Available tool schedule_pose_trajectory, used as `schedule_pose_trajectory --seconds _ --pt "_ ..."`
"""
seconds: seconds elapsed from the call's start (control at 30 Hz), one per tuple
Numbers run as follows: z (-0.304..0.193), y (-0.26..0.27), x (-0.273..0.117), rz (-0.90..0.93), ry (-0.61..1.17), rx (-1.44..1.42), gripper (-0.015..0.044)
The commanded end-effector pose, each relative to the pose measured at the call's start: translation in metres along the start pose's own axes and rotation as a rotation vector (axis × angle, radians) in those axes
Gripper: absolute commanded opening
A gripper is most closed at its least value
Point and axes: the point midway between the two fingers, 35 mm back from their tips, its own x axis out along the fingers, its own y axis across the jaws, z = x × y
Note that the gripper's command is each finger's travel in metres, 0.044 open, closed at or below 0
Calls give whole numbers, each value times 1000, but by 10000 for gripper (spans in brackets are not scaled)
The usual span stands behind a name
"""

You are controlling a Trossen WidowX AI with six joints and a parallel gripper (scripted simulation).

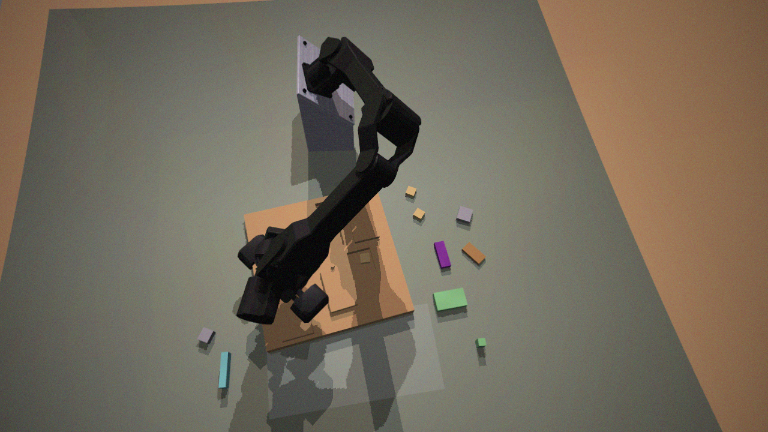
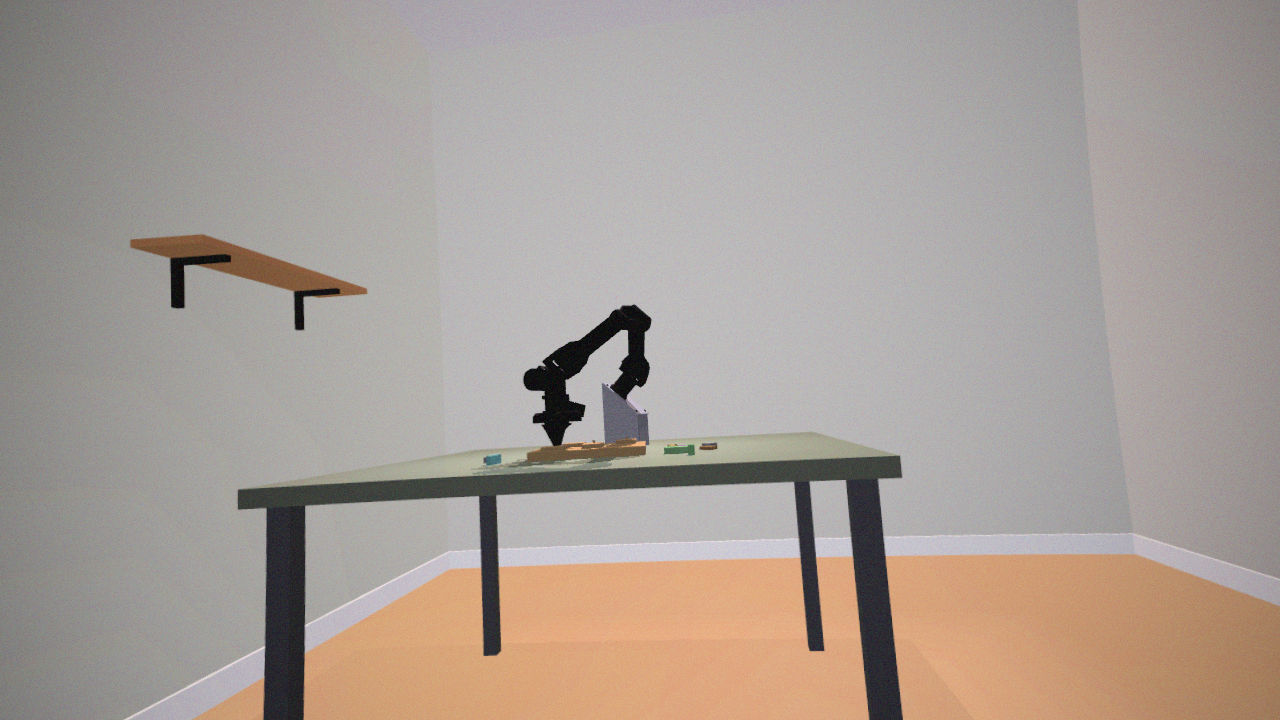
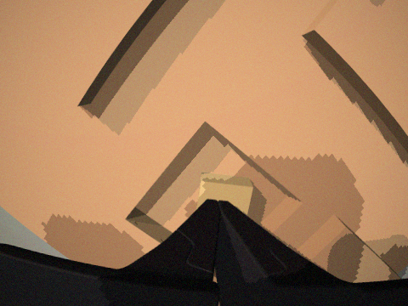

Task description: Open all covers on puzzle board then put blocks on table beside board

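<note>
The wooden puzzle board (image 1: 396, 302) (image 2: 586, 454) (image 3: 255, 98) lies under the arm. My gripper (image 2: 556, 443) (image 3: 218, 201) is shut, its tips low at the board; the top view hides them. A yellow block (image 3: 227, 193) sits tilted in an open square well, just beyond the tips and partly covered by them; contact cannot be told. A cover (image 3: 329, 238) lies beside that well. A knobbed cover (image 1: 341, 293) (image 3: 365, 47) lies farther along. Another yellow block (image 1: 365, 257) sits in a well nearer the board's right side. The arm hides much of the board.
Right of the board lie two small yellow blocks (image 1: 410, 191) (image 1: 419, 214), a grey block (image 1: 464, 215), a purple bar (image 1: 441, 254), a brown bar (image 1: 473, 252), a green block (image 1: 450, 299) and a green cube (image 1: 481, 342). At left lie a grey cube (image 1: 206, 335) and cyan bar (image 1: 224, 369).
</note>
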Motion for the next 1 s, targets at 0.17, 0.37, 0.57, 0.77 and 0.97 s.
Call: schedule_pose_trajectory --seconds 0.17,0.37,0.57,0.77,0.97 --pt "-2 4 2 -1 -3 61 0" --pt "-1 2 -3 0 -3 526 0" --pt "-1 1 -9 1 -3 1124 0" --pt "-1 2 -6 0 -3 900 26" --pt "-2 1 -22 1 -2 1090 144"
